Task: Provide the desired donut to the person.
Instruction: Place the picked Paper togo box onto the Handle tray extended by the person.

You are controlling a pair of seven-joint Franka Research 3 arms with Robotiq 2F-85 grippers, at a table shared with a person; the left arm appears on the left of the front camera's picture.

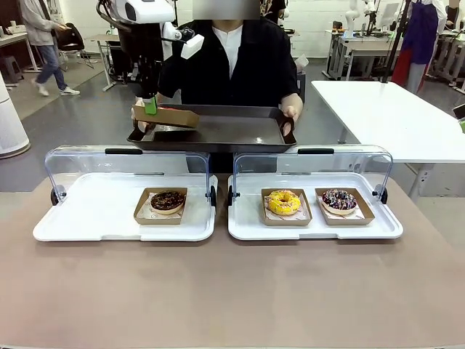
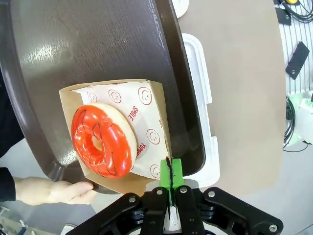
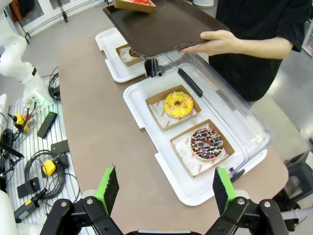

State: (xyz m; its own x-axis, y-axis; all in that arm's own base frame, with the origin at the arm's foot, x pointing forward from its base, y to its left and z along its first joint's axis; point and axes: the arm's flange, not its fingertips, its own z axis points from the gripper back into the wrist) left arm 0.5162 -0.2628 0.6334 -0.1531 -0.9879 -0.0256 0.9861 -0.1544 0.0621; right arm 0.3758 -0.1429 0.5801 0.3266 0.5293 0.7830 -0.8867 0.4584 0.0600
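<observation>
Our left gripper is clamped on the carton of the red donut, at the brown tray the person holds.
We've got our right gripper spread apart, and raised clear lids between us and that tray.

White side table at right — black box on wire rack

Robot and person, appearance.
Left arm: glossy white shells over a black wrist. Left gripper: black links, round silver pivot screws, green pads. Right gripper: same two-finger build, green wedge-shaped pads, black knuckles. Person: loose black short-sleeved top, white shirt at neck.
</observation>
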